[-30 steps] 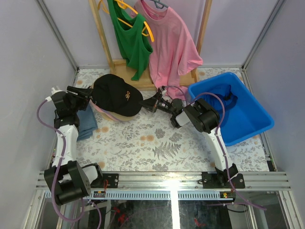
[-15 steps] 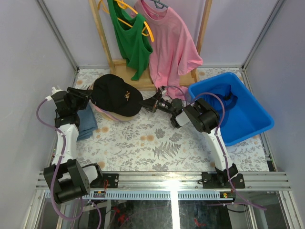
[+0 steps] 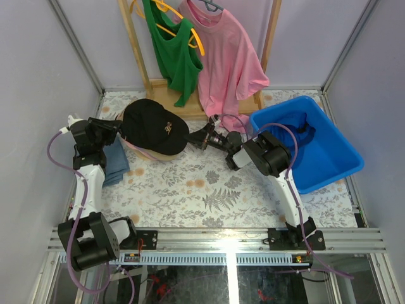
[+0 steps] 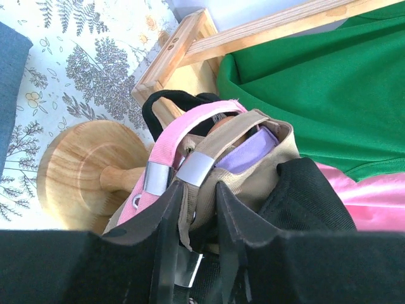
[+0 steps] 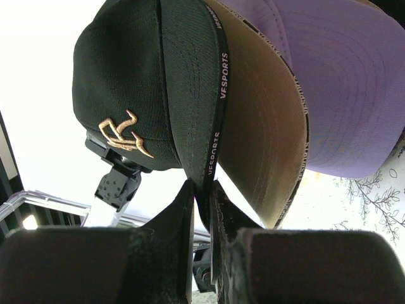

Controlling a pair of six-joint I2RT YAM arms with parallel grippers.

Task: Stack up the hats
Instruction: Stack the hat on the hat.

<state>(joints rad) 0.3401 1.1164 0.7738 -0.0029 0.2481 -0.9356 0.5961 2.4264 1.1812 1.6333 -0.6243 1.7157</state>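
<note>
Green tank (image 3: 172,54) + pink tee (image 3: 224,60) on rack (image 3: 135,50) — blue bin (image 3: 326,161) right.

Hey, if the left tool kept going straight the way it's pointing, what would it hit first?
The back of the tan cap: its strap sits between the left tool's jaws. Just beyond lies the lavender cap nested inside it, though depth there is hard to judge.

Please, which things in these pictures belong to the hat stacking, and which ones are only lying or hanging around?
For the job:
- black cap, its brim pinched by the right tool
- tan cap
- lavender cap
- pink cap

Only around:
- wooden stand under the caps
- green tank top
- pink T-shirt
- wooden rack
- blue bin
</note>
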